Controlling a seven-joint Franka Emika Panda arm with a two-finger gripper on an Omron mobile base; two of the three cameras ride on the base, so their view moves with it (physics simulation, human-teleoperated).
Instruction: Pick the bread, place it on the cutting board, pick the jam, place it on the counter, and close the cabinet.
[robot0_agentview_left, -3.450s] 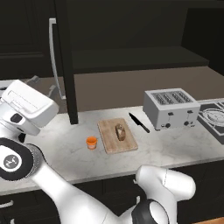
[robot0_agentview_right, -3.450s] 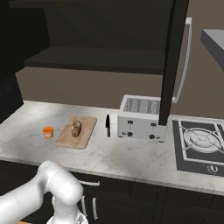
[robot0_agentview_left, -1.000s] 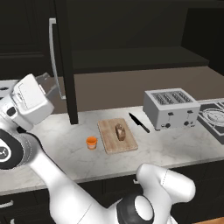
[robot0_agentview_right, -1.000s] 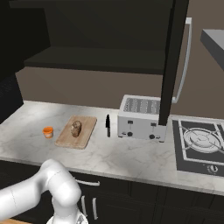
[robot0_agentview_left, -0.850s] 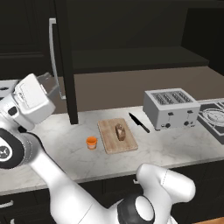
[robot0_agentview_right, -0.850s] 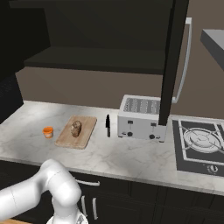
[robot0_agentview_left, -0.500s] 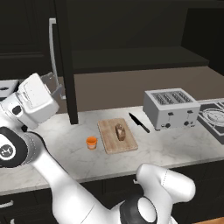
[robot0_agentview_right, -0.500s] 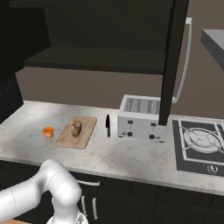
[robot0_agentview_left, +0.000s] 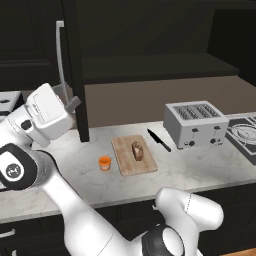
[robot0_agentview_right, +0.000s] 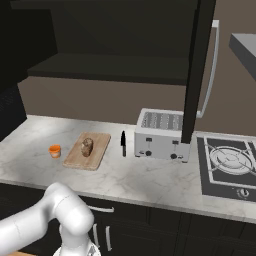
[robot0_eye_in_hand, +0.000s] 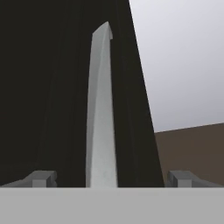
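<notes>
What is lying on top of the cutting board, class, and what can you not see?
The bread lies on the cutting board, near its middle. The jam stands beside it on the counter. The bread's underside is hidden.

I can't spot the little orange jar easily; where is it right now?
The jam sits on the counter, just left of the cutting board that holds the bread; in the right base view it is the leftmost item.

Home kitchen (rendered): marbled worktop (robot0_agentview_left: 195, 167) over dark lower cabs, silver toaster (robot0_agentview_left: 194, 124), knife (robot0_agentview_right: 123, 143), stove burner (robot0_agentview_right: 231, 161), dark upper cabinet (robot0_agentview_right: 198, 70) w/ bar handle.
</notes>
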